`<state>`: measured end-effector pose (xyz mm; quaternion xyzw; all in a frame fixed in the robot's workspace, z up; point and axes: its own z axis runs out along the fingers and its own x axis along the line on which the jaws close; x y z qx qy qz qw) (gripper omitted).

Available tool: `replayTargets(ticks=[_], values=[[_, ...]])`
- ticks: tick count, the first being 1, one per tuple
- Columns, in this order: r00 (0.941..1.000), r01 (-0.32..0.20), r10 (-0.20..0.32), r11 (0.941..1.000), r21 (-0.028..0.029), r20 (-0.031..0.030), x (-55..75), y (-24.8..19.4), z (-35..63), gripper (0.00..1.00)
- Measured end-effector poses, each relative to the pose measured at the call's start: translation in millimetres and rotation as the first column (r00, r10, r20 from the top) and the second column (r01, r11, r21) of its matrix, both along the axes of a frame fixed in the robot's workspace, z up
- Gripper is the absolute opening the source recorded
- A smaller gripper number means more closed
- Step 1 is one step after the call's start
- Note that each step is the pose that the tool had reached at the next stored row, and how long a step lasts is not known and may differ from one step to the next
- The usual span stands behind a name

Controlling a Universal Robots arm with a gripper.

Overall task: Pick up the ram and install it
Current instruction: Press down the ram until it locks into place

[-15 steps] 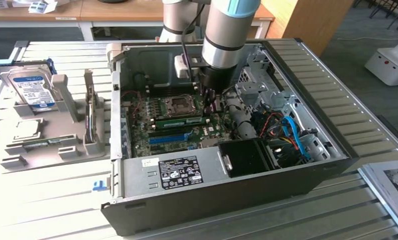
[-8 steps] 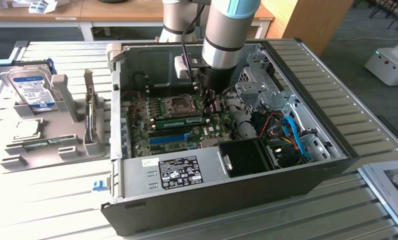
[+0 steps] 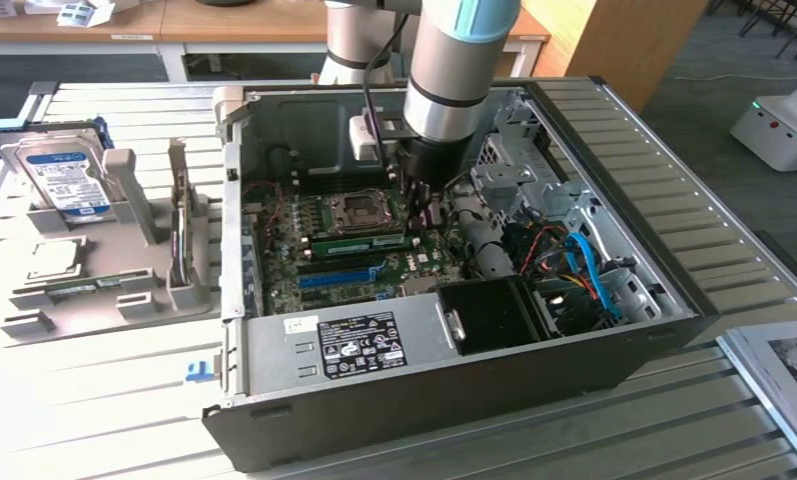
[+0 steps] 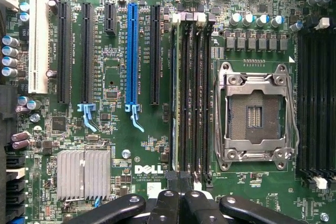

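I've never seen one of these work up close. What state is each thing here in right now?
Computer case: side open, lying flat.
Ram: standing in a motherboard slot next to the processor socket.
Processor socket: empty, no chip in it.
Blue slot: empty.
Gripper: shut, nothing between its fingers, over the motherboard.
Hard drive: upright in a grey holder outside the case.

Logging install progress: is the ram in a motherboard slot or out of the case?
In a slot. The ram stands on edge in the motherboard, beside the empty processor socket.
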<state>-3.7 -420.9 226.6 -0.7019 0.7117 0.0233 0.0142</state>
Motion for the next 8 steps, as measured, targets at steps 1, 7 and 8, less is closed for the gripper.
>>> replayTargets(ticks=[1,7,8], values=[[1.0000,0.000,0.000,1.0000,-0.0001,0.0000,0.0,0.0,-0.1,0.10],[1.0000,0.000,0.000,1.0000,0.0002,0.0001,0.0,0.0,-0.6,0.10],[1.0000,0.000,0.000,1.0000,0.0001,0.0001,0.0,0.0,-0.8,0.10]])
